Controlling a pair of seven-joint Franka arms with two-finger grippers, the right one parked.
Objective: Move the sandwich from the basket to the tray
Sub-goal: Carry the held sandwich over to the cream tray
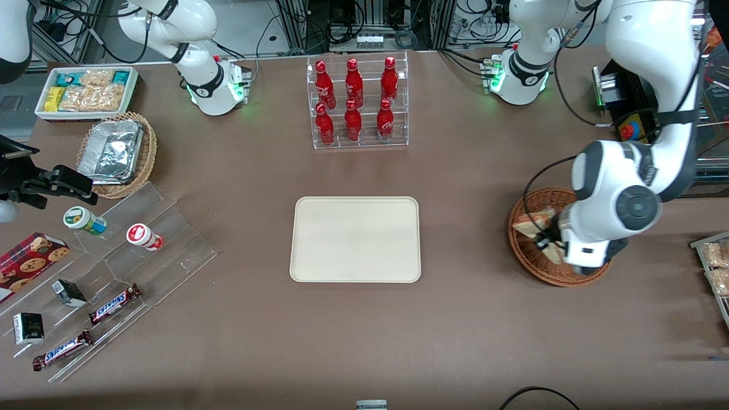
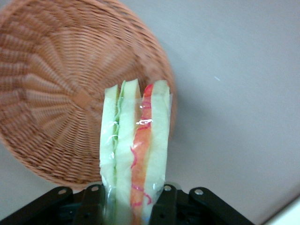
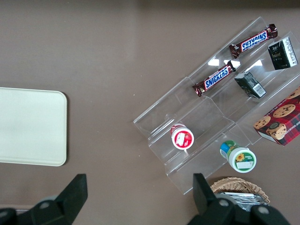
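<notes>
Tray: a large flat cream-beige rectangular tray with rounded corners is seen near the middle of the brown counter, with nothing resting on it.
Sandwich: a small wedge of pale white bread with red-orange and green filling layers, wrapped in clear film, the sandwich is shown gripped at its lower end, cut edge facing the wrist camera.
End effector: the left arm's black two-finger end effector is closed around the sandwich, one finger pressed on each bread face; it is positioned over the basket, toward the working arm's end of the counter.
Basket: a round, shallow, reddish-brown woven wicker basket is seen under the end effector, well apart from the tray. In the wrist view the sandwich appears raised over the basket's rim, though contact with the weave cannot be ruled out.
Other contents: nothing is seen inside the basket.
Bottle rack: farthest off, a clear rack of red bottles is seen.
Progress: the grasp is judged done; the carry across to the tray, the lowering and the release are judged left to do.
</notes>
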